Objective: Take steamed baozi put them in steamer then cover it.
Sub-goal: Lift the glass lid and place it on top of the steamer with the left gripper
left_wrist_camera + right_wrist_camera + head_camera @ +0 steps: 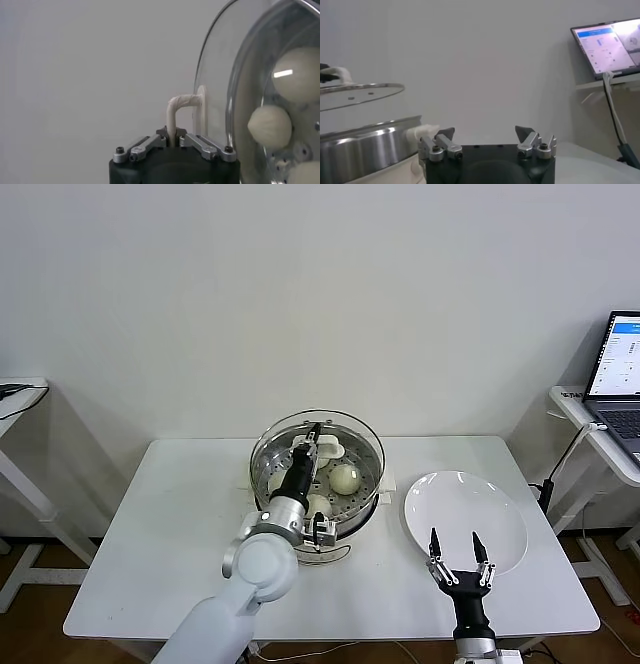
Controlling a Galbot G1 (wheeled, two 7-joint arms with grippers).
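The buns were already in the steamer, which stood at the middle of the table, toward its far edge. Through the glass the head view showed at least three of them on the perforated tray; a fourth could not be made out behind the arm. The plate to the right lay bare, so the loading step looked done.

What remained was the covering. The left gripper was clamped on the white handle of the lid, its jaws pressed together on the handle's bar. In the right wrist view the lid's rim hung above the pot's rim with a clear gap between them, so it was over the steamer but not yet seated. By my judgement it sat a little tilted and needed to be lowered level until the rims met, then let go.

The right gripper waited at the near edge of the table, just in front of the plate, its jaws spread wide and holding nothing.
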